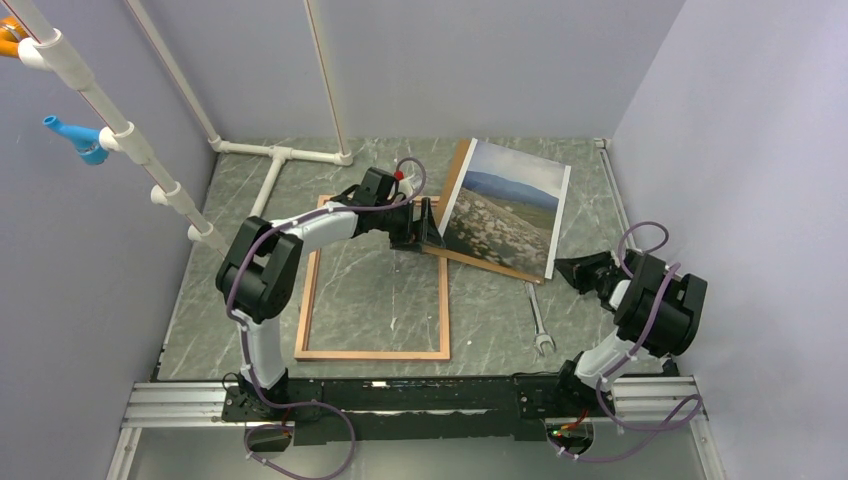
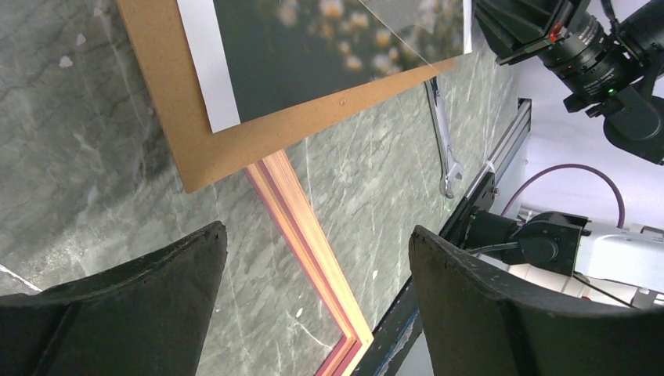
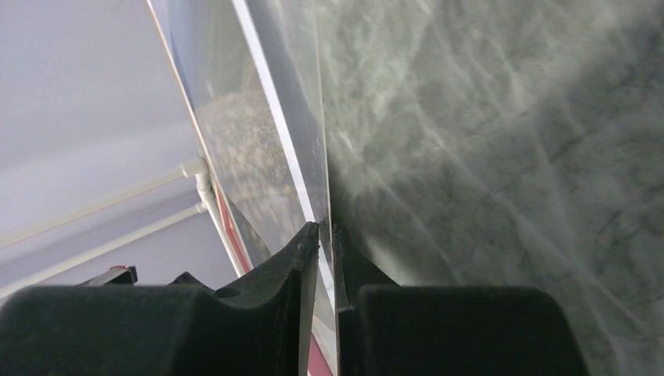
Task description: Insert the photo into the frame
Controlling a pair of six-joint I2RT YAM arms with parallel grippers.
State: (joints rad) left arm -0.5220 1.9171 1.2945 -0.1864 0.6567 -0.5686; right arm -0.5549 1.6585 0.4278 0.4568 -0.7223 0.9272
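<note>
- While the right pincer [image 3: 326, 235] nips the photo [image 1: 505, 205] at its right edge, I think it should lift slowly, keep the paper flat, and carry it left over the frame [image 1: 372, 353].
- Right pincer: clenched on the photo's thin edge, right of the frame.
- Left pincer [image 2: 317, 235]: wide apart, holding nothing, over the frame's far right corner.
- Photo: on a brown board [image 2: 164, 102], right of the frame.

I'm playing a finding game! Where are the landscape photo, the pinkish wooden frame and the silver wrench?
Landscape paper photo [image 1: 505, 205], top view, middle of the print.
Pinkish light-wood rectangular frame [image 1: 370, 354], top view, its near rail.
Silver metal wrench [image 1: 537, 318], top view, its shaft.
</note>
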